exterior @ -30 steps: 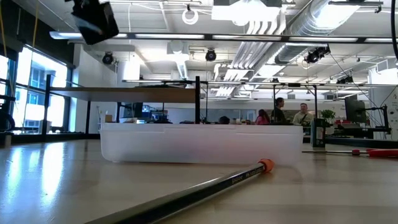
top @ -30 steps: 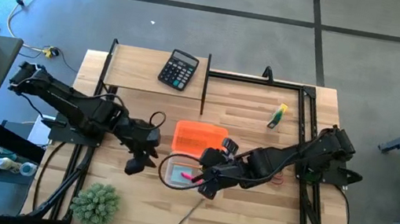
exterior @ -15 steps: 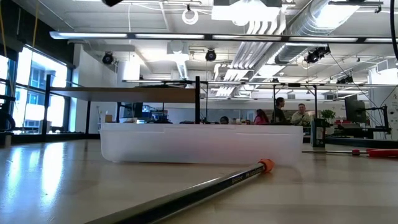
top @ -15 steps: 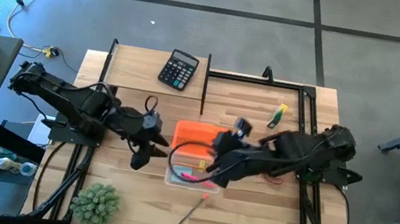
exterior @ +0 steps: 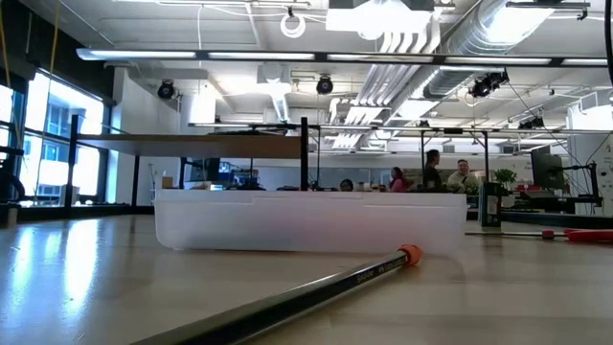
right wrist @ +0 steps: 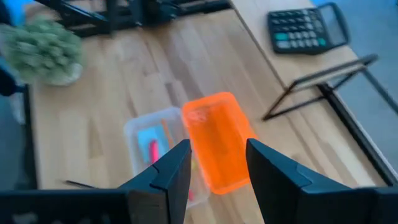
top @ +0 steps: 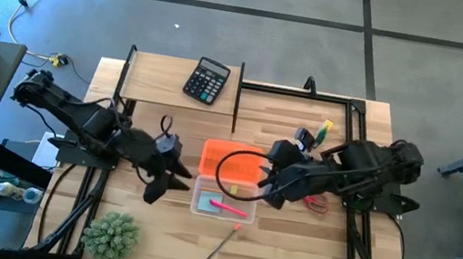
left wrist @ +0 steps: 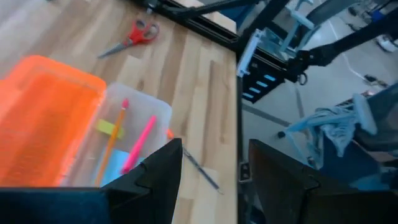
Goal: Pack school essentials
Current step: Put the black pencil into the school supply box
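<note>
A: We log the clear plastic box (top: 220,203) near the middle of the table (top: 287,248); inside it a pink pen (top: 227,208), a pencil with yellow body (left wrist: 112,142) and a pale blue pad (left wrist: 115,167); the orange lid (top: 229,160) lies touching the box on its far side.

B: Agreed; we also note a dark pencil (top: 221,244) loose on the table just on the near side of the box, its orange eraser end pointing at the box; in the low view it lies in front of the box's frosted wall.

A: Red-handled scissors (left wrist: 130,36) lie to the right of the lid, partly under the right arm; the yellow-and-green crayon box (top: 320,134) sits at the far right.

B: Left claw (top: 159,183) hangs just left of the box, fingers parted, nothing between them; right claw (top: 270,189) hovers above the right edge of the lid and box, fingers likewise apart and empty.

A: Off-task items: black calculator (top: 206,81) on the raised shelf at the far side; spiky green plant (top: 111,236) at the near left corner.

B: People are visible in the room beyond the table, well apart from the arms.
</note>
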